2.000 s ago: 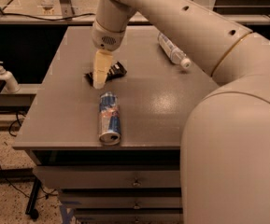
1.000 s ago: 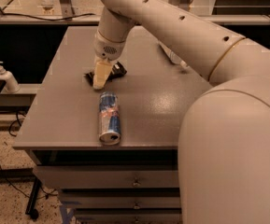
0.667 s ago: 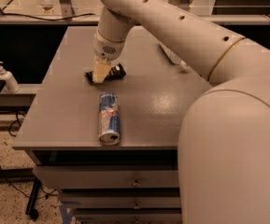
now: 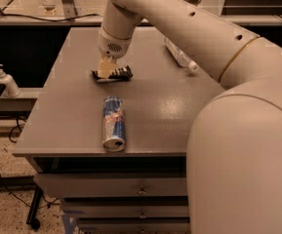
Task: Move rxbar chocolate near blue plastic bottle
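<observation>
The gripper (image 4: 106, 70) has sunk lower onto the rxbar chocolate (image 4: 122, 73).

The middle of the small flat black-wrapped rxbar chocolate (image 4: 123, 73) is covered by the cream two-finger gripper (image 4: 106, 68), placed over it at the far left of the grey table (image 4: 170, 111). The wrapper's white lettering cannot be read. The far end of the small clear blue plastic bottle (image 4: 180, 58) is hidden behind the pale robot arm (image 4: 179, 18), which is cut off by the right and lower edges.

Upper left of centre, you see the cream-coloured gripper (image 4: 106, 68) on the flat, black, white-lettered rxbar chocolate (image 4: 123, 73). The clear blue plastic bottle (image 4: 179, 56) is white-capped, and the drink can (image 4: 113, 122) is blue and silver.
</observation>
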